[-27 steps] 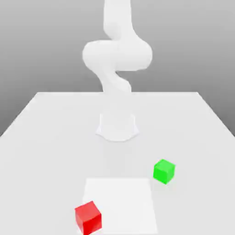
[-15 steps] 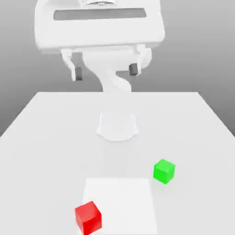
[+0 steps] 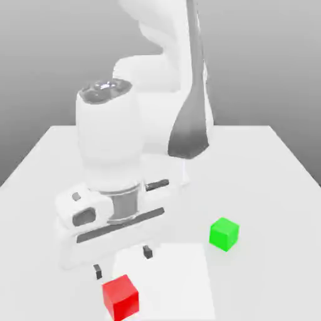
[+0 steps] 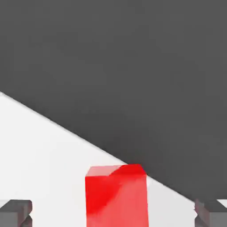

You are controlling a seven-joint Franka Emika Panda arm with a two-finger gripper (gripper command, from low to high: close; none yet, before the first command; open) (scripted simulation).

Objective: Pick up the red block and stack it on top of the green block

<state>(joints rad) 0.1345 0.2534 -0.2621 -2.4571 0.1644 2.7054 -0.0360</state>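
A plain grey backdrop is filling the upper part of the exterior view, shading lighter toward the top. Below it a broad white table (image 3: 276,182) is spreading across the lower half of the frame, and a slightly brighter white square patch (image 3: 182,282) is lying on it at lower centre. The white arm (image 3: 157,81) is taking up the middle and upper left of the frame, bending down toward the table's near edge. Its gripper (image 3: 122,262) is hanging in the lower left, released, its two dark fingertips (image 3: 148,252) standing wide apart with nothing between them. The red block (image 3: 120,296) is sitting on the table at the bottom left, just below the gripper and apart from it, at the patch's corner. The green block (image 3: 224,234) is resting right of centre, well apart from the red block, just beside the patch's upper right corner
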